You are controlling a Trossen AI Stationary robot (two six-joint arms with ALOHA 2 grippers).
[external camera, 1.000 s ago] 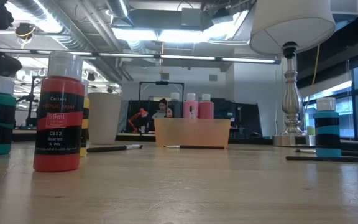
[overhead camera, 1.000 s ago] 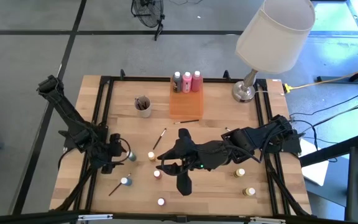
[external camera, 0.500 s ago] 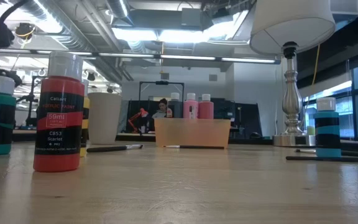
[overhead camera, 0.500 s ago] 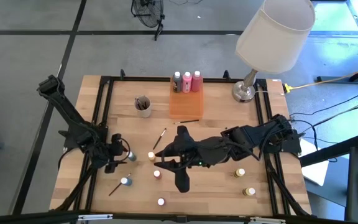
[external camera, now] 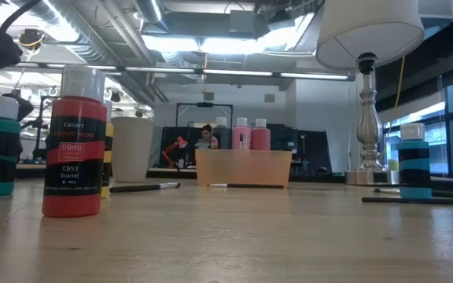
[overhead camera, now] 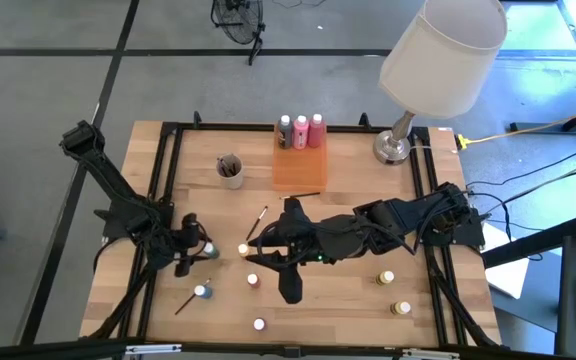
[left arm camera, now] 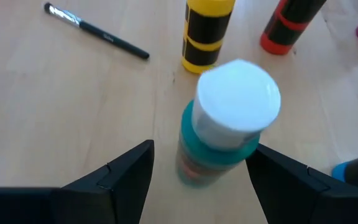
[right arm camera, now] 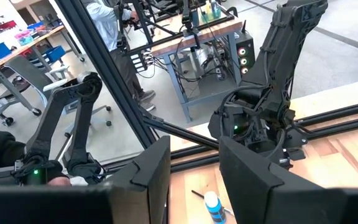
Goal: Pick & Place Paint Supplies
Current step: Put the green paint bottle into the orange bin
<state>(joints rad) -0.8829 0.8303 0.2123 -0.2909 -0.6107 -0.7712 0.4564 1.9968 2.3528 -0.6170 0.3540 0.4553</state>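
Only the three squeeze bottles [overhead camera: 301, 131] seem tray-side at upper centre; pots remain scattered below, the left gripper [left arm camera: 197, 168] straddling a teal pot [left arm camera: 225, 127], apparently ungripped.

A teal paint pot [left arm camera: 219, 146] with a white cap stands upright on the worktop, near a yellow-and-black pot [left arm camera: 205, 34] and a red-and-black pot [left arm camera: 288, 28]. A thin dark paintbrush [left arm camera: 97, 30] lies flat beyond the teal pot.
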